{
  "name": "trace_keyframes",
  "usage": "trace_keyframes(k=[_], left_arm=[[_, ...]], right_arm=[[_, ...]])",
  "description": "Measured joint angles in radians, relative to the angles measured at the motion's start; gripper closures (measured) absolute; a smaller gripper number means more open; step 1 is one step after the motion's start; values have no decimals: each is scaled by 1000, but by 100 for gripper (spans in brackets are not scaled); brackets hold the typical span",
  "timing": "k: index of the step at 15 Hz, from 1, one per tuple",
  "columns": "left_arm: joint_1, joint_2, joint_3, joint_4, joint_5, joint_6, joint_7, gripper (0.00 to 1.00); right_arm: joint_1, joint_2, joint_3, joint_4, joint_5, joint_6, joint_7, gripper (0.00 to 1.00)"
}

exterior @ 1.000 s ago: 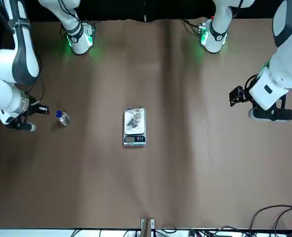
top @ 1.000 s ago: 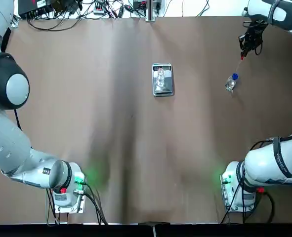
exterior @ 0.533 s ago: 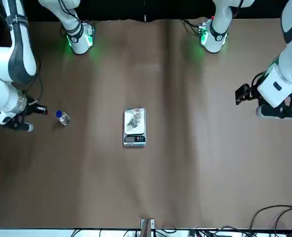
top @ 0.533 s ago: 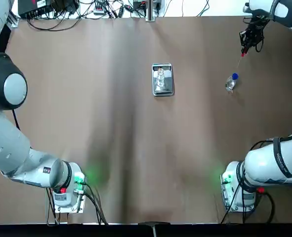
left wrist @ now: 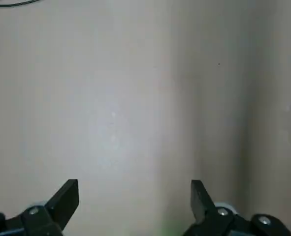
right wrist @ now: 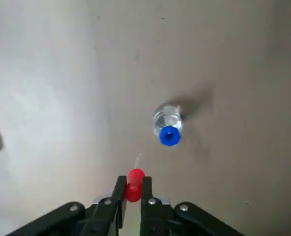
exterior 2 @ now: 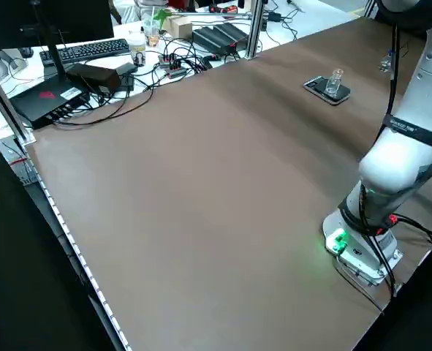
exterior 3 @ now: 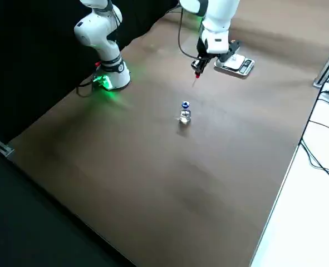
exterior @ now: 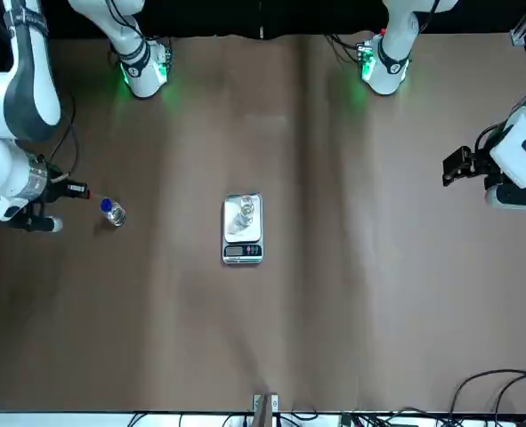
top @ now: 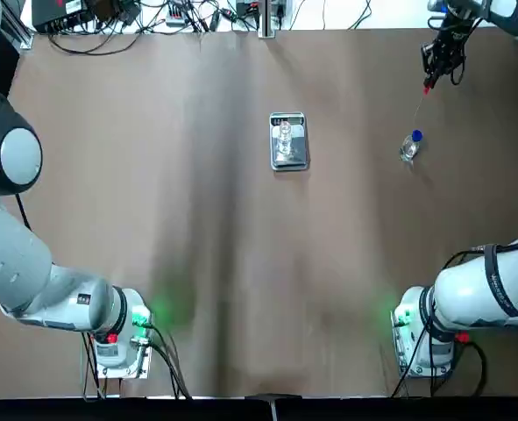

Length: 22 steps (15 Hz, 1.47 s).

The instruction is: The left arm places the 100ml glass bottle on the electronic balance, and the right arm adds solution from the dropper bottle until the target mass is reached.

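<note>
- The glass bottle stands on the balance, mid-table, so I count the left arm's placing as done.
- My left end effector is well off to the balance's left, fingers wide apart with nothing between them.
- My right end effector has the dropper's red bulb clamped, its tip clear of the dropper bottle, which stands uncapped on the table at the robot's right.
- Left to do, I judge: carry the dropper over the glass bottle, squeeze, watch the mass. I can't read the display.
- Cables and electronics sit beyond the far edge; I see nothing blocking the dropper's route.
</note>
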Motion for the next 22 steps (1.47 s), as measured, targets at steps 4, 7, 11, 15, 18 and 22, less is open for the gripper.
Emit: trace_keyframes(k=[4,7,11,15,18,22], left_arm=[[11,-1,0,0,0,0,37,0],[33,-11,2,-1,0,-1,57,0],[44,-33,2,-18,0,-4,69,0],[49,-59,7,-61,0,0,76,0],[49,-90,8,-121,0,38,77,0],[49,-112,9,-153,0,51,77,0]], right_arm=[[32,-6,0,41,33,-39,43,84],[101,-7,2,56,43,-43,158,84],[164,-7,4,70,49,-43,261,84],[212,-7,4,76,71,-43,349,84],[245,-7,4,90,94,-43,421,84],[282,-7,4,112,130,-43,503,84]])
